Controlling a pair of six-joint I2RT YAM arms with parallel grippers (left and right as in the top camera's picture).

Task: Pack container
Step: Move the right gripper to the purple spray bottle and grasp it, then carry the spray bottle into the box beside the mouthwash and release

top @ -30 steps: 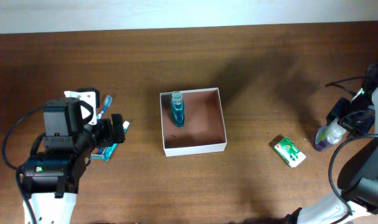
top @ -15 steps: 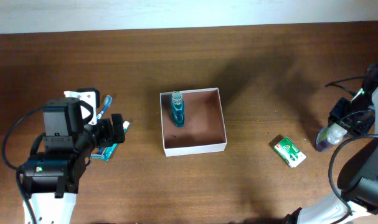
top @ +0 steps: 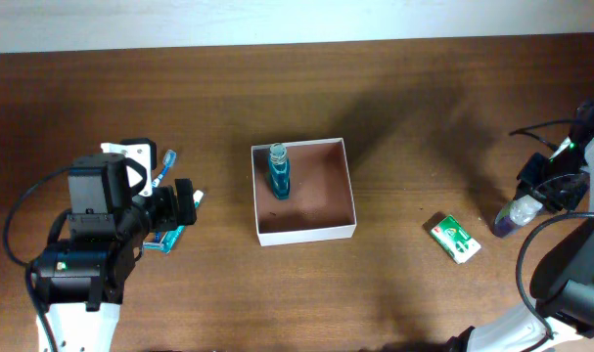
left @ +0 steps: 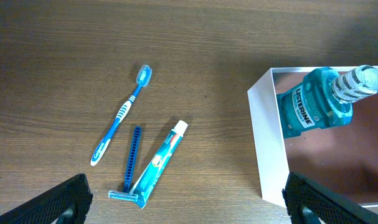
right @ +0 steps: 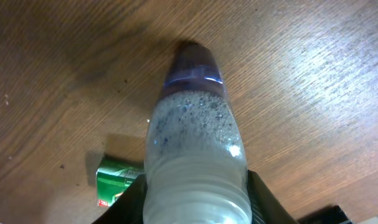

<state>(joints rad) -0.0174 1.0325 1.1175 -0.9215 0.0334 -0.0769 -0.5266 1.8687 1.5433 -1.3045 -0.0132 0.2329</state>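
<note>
**Right wrist view:** a clear plastic bottle (right: 195, 143) of pale, bubbly liquid with a purple lower part fills the frame. It hides nearly all of the right gripper (right: 195, 208), whose jaws clamp its sides. A small green carton (right: 114, 182) is partly covered behind it.

**Left wrist view:** only the tips of the left gripper (left: 192, 202) show, spread wide apart. Below it lie a blue toothbrush (left: 122, 114), a blue razor (left: 131, 167) and a toothpaste tube (left: 160, 163).

**Overhead:** the square white-walled container (top: 306, 234) sits mid-table. A blue mouthwash bottle (top: 278, 172) stands by its left wall.
</note>
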